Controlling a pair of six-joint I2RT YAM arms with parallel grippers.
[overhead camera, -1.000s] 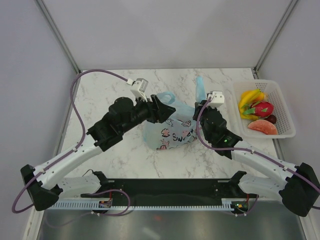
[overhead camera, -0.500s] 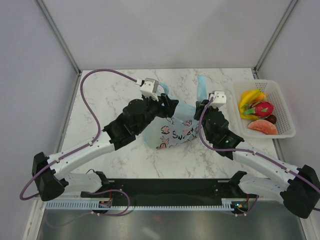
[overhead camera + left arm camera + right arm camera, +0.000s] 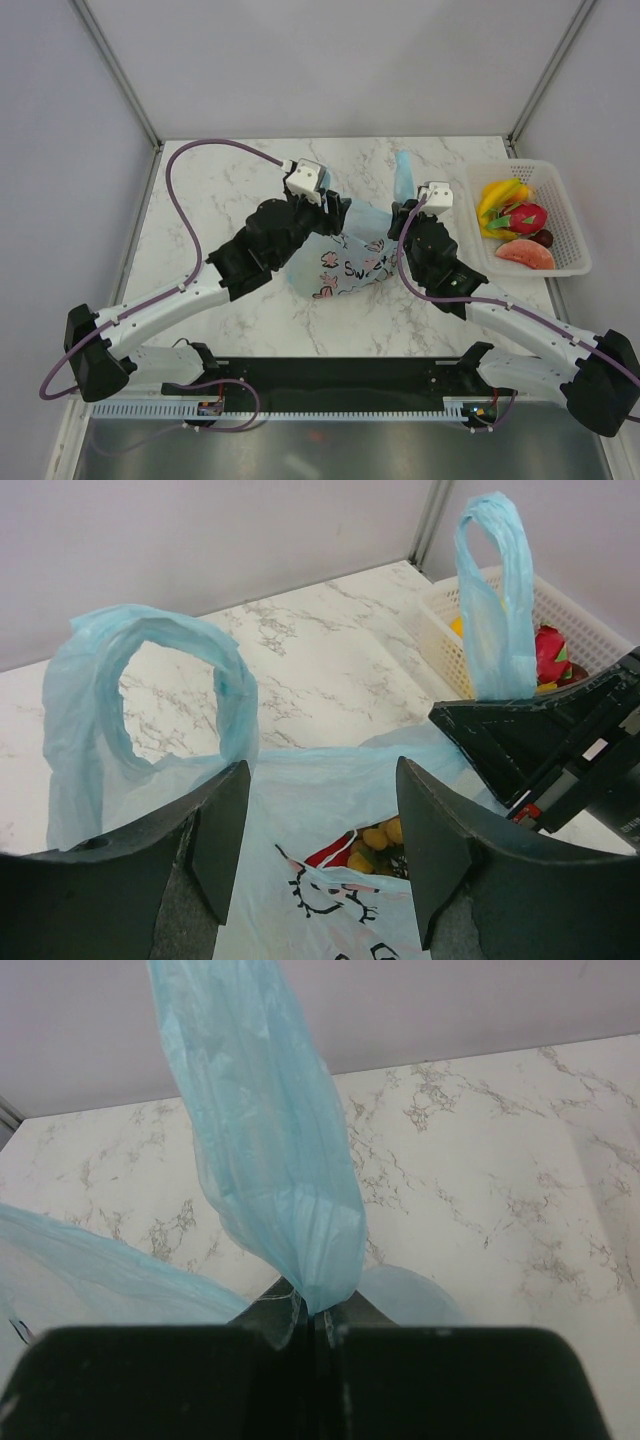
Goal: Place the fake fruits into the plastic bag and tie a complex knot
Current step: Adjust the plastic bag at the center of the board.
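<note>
Your left arm [image 3: 180,300] is stretched diagonally toward the middle, left gripper [image 3: 320,820] with its fingers spread wide. Your right arm [image 3: 500,310] angles in from the other side, right gripper [image 3: 315,1325] pinched tight on the plastic bag [image 3: 270,1140] handle

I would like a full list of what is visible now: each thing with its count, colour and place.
bag: one, light blue, table centre
fruit in bag: red and yellow, count unclear
basket: one, white, table's right edge
bananas: one bunch, yellow, in basket
dragon fruit: one, pink-red, in basket
slice: one, orange-red, in basket
ball: one, dark, in basket
table: one, white marble
cables: two, purple, along the arms
left gripper: black, open, above bag mouth
right gripper: black, shut on a bag handle
</note>
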